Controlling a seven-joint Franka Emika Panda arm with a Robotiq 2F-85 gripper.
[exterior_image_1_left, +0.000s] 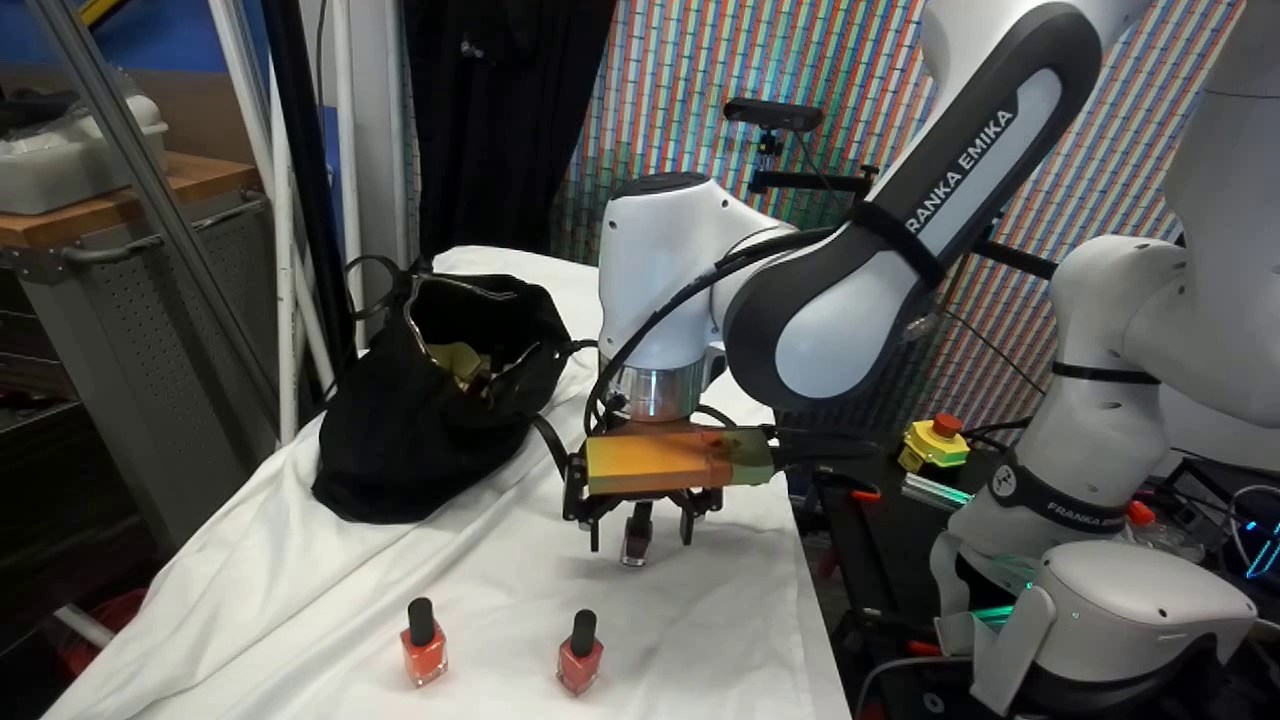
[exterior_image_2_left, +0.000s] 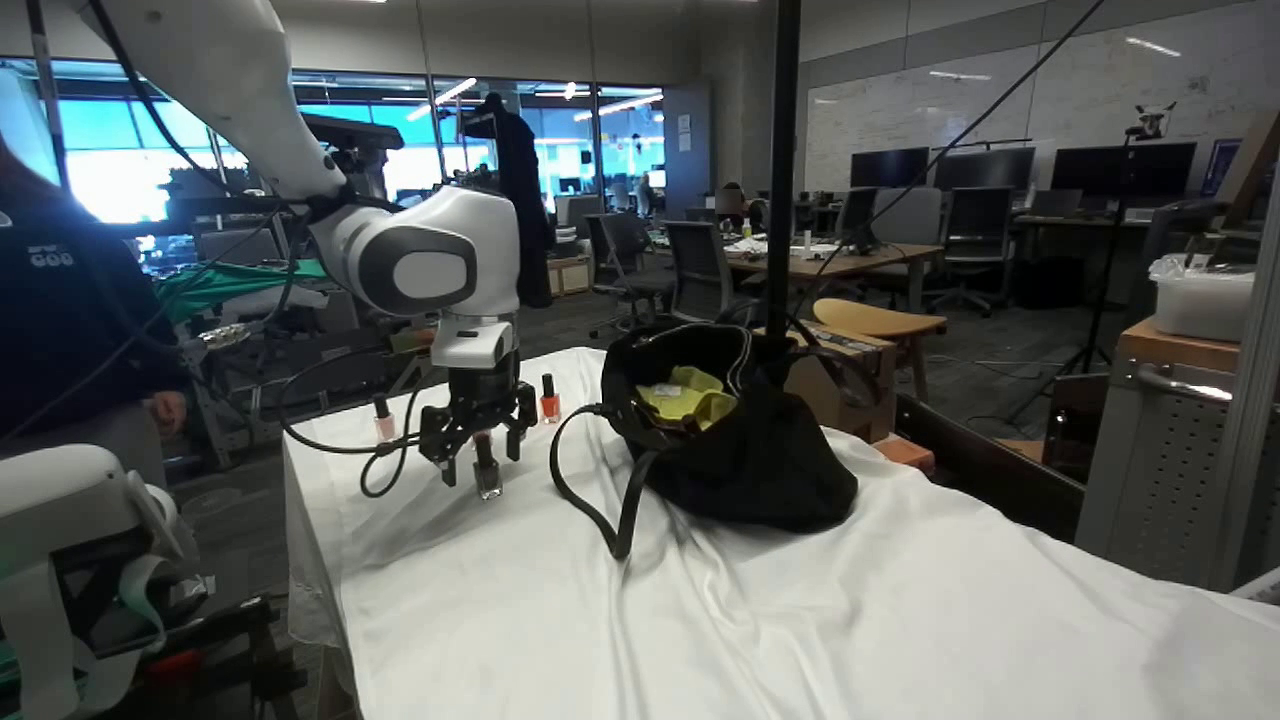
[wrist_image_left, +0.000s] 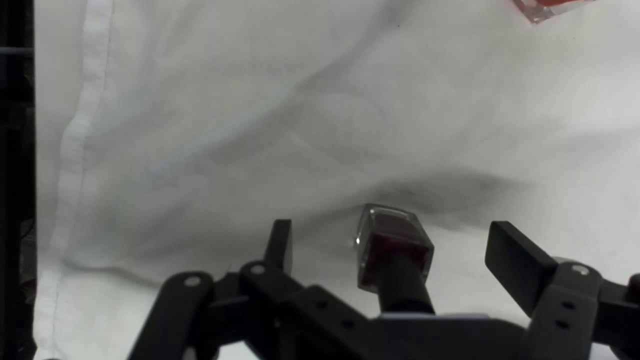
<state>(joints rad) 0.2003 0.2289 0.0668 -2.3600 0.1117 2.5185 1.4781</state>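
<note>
Your white-draped bench (exterior_image_2_left: 900, 620) stands in an office, with a whiteboard (exterior_image_2_left: 900, 115) and monitors (exterior_image_2_left: 1125, 175) at the far right in an exterior view. On its cloth, your dark red nail polish bottle (wrist_image_left: 395, 240) stands cap up, between the fingers (wrist_image_left: 517, 265) of your pincer (exterior_image_1_left: 641, 541). You have the pincer spread wide, with a gap on either side of the bottle in the wrist view; its frame hides part of the bottle's black cap (wrist_image_left: 402, 280) there.

Outward from that, in an exterior view, you have two more black-capped bottles standing on the near side, apart from the pincer: an orange-red nail polish bottle (exterior_image_1_left: 426, 655) at left and a pinkish-red nail polish bottle (exterior_image_1_left: 580, 665) to its right. Left of the pincer and farther back there, your black fabric bag (exterior_image_1_left: 440, 430) sits slumped and gaping, with something yellow (exterior_image_2_left: 690, 395) inside; its strap (exterior_image_2_left: 631, 510) loops onto the cloth.

To your right in an exterior view, a yellow emergency-stop box (exterior_image_1_left: 935, 450) sits left of the arm's white base (exterior_image_1_left: 1140, 620). At far left there, a grey perforated cart (exterior_image_1_left: 170, 300) carries a plastic tub (exterior_image_1_left: 90, 165). A person (exterior_image_2_left: 80, 320) in dark clothing stands at left in an exterior view.
</note>
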